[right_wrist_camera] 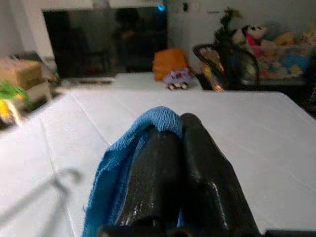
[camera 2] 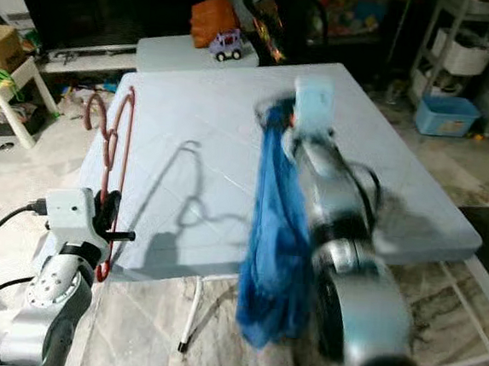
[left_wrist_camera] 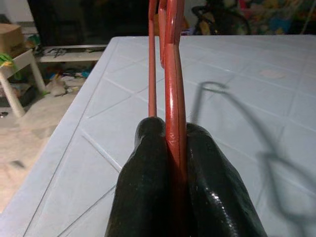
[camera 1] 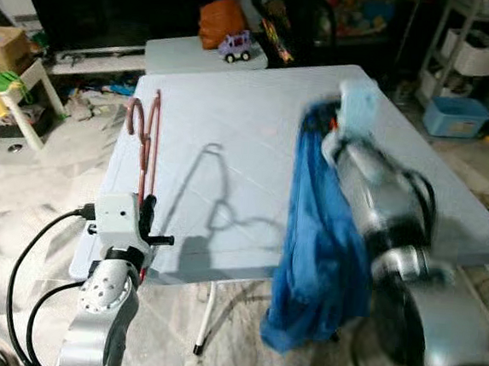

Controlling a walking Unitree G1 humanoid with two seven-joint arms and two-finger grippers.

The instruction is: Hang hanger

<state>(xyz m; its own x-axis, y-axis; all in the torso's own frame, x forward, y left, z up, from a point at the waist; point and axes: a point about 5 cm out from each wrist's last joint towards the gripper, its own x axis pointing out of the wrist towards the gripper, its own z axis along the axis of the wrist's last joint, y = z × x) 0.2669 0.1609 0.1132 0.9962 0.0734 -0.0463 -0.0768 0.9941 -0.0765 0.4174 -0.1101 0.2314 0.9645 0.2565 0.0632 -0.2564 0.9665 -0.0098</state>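
A red wire hanger (camera 1: 145, 144) stands over the left side of the pale blue folding table (camera 1: 249, 132), its hook end away from me. My left gripper (left_wrist_camera: 174, 148) is shut on the hanger (left_wrist_camera: 173, 74) near the table's front left corner. A blue cloth (camera 1: 321, 241) hangs down past the table's front edge from my right gripper (right_wrist_camera: 178, 128), which is shut on the cloth's (right_wrist_camera: 118, 163) top edge. The right arm (camera 2: 343, 234) is blurred.
A smaller table (camera 1: 196, 55) behind carries an orange bag (camera 1: 222, 23) and a toy car (camera 1: 241, 47). Shelving with bins (camera 1: 474, 57) stands at the right. A box (camera 1: 8, 47) sits on a small white table and clutter lies on the marble floor at the left.
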